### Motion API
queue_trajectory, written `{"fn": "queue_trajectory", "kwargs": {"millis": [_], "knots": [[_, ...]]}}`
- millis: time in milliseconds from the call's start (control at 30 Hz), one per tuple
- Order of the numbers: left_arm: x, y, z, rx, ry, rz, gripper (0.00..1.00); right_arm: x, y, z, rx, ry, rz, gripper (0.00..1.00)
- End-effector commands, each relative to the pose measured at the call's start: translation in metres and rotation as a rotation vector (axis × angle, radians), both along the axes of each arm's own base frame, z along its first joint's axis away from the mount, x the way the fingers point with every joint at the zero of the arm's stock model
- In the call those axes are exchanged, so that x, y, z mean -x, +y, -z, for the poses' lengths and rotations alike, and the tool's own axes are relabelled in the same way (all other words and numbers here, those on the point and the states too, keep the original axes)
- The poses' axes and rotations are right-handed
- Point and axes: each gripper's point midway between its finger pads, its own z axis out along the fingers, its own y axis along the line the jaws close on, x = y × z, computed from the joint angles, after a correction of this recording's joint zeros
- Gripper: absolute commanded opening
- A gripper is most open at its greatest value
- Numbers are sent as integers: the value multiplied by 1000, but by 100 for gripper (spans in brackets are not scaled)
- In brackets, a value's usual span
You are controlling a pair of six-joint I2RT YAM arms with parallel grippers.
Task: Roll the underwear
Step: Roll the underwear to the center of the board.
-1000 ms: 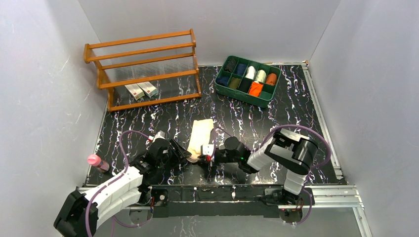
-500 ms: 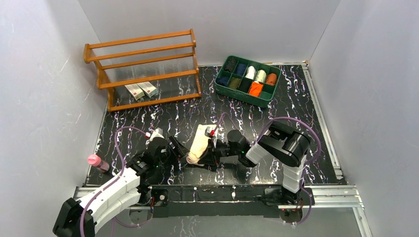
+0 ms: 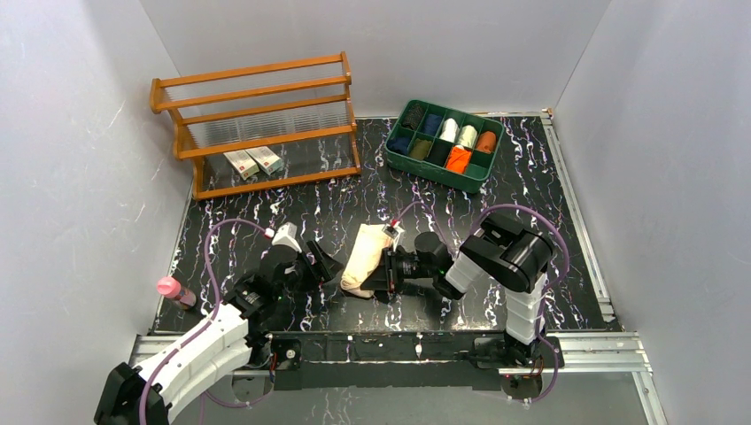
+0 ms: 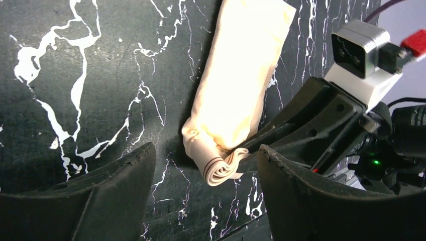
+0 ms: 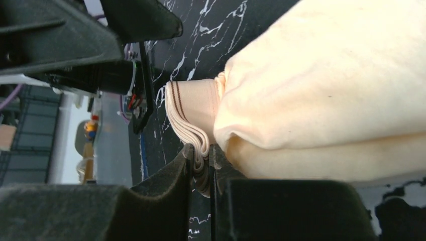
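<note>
We find the tan underwear [image 3: 365,251] part-rolled on the table [image 3: 266,221]. R hand [image 5: 201,156] nearly closed, pinching the rolled end. L hand [image 4: 203,156] wide open, empty, roll just ahead betw. its fingers. Next, we judge: hold roll tight, turn it along the flat length beyond.

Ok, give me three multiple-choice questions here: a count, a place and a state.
1. How many small boxes sit in the wooden rack? A none, B two, C four.
2. Where is the tan underwear? A on the table, B in the rack, C atop the boxes.
3. The left gripper is: A shut on the underwear, B shut on a box, C open.
Key: B, two lie side by side; A, it lies on the marbled top; C, its fingers stand apart, touching nothing.
</note>
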Motion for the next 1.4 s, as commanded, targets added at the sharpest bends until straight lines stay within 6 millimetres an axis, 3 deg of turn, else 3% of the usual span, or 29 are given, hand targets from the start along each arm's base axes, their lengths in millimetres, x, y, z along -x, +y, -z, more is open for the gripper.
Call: {"fn": "queue_trajectory", "kwargs": {"millis": [0, 400, 833, 1067, 1233, 1367], "knots": [[0, -8, -11, -6, -62, 89, 71, -8, -16, 32, 124, 175, 129, 7], [12, -25, 4, 4, -48, 237, 72, -15, -31, 59, 254, 416, 254, 9], [17, -32, 20, -29, -3, 325, 67, -18, -49, 67, 243, 539, 286, 11], [2, -34, 25, -88, -1, 322, 64, -18, -55, 71, 254, 558, 294, 13], [-10, -40, 23, -97, -7, 316, 55, -16, -61, 73, 254, 574, 300, 14], [-16, -35, 37, -140, 34, 279, 54, -16, -60, 68, 222, 575, 283, 15]]}}
